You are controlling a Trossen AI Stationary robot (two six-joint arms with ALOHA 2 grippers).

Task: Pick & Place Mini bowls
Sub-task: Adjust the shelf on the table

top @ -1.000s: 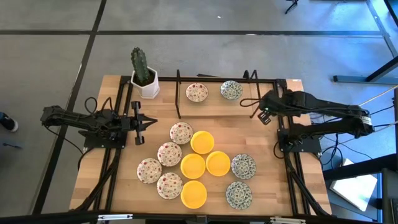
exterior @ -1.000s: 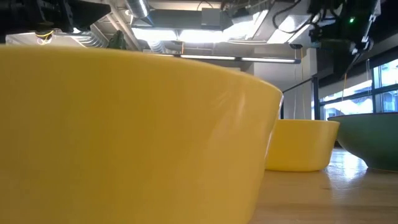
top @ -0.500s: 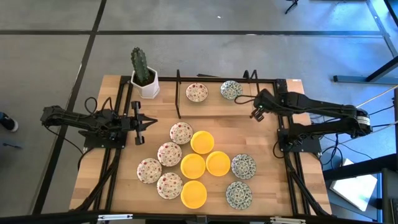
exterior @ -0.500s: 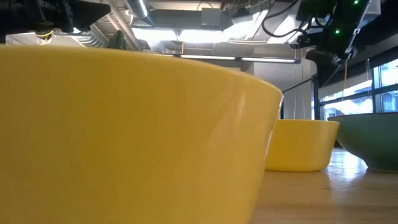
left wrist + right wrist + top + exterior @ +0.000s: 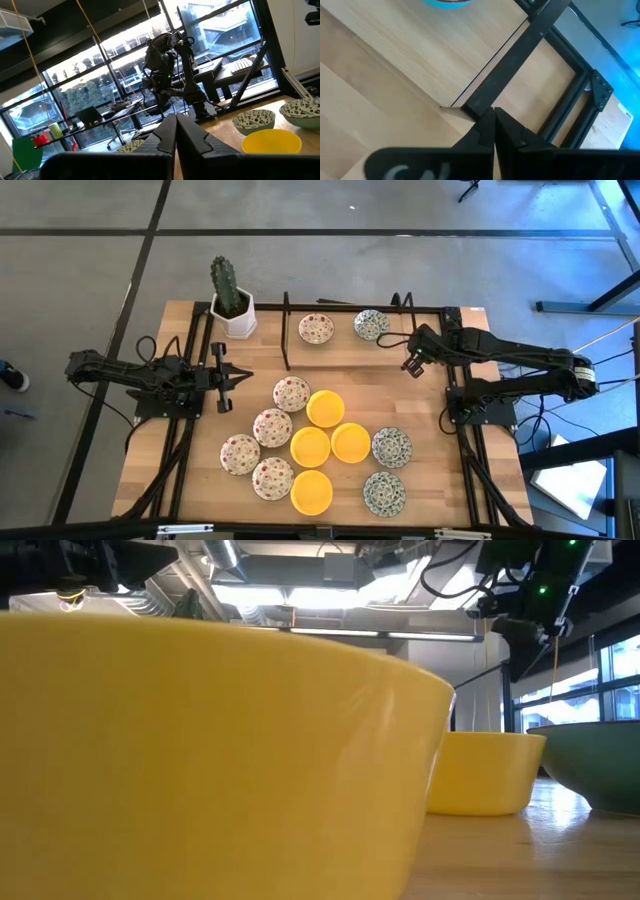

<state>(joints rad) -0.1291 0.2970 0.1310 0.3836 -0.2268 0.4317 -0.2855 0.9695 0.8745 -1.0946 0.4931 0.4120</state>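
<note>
The light wooden table is seen with 10 small round mini bowls clustered at its middle and near edge, and 2 more by the far edge. The right gripper, fingers pressed together and empty, is held over bare wood near the far pair. The left gripper, likewise closed and empty, is parked left of the cluster.

Small round shallow mini bowls sitting upright on wooden table: four yellow, five red-speckled, three grey-green patterned; two lying apart at far edge.
</note>
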